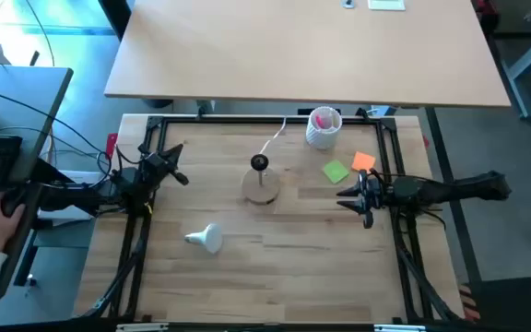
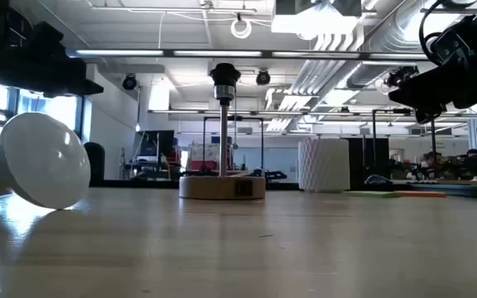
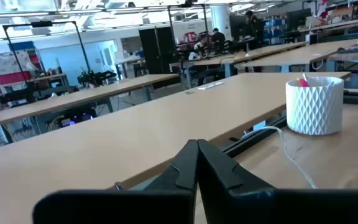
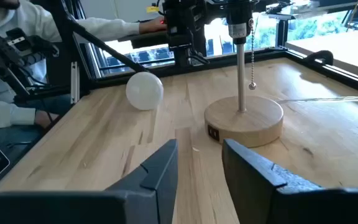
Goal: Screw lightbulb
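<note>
Lightbulb lies sideways low-centre in the high view, neck pointing left, nearer your left end effector, fingers together; right end effector sits apart, empty.

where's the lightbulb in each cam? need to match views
High: lightbulb lying on the table, front of centre, nearer the left arm.
Low: far left, on its side.
Left wrist: not in it.
Right wrist: upper left of centre.
Shared landmark: wooden lamp stand, absent from left wrist.
</note>
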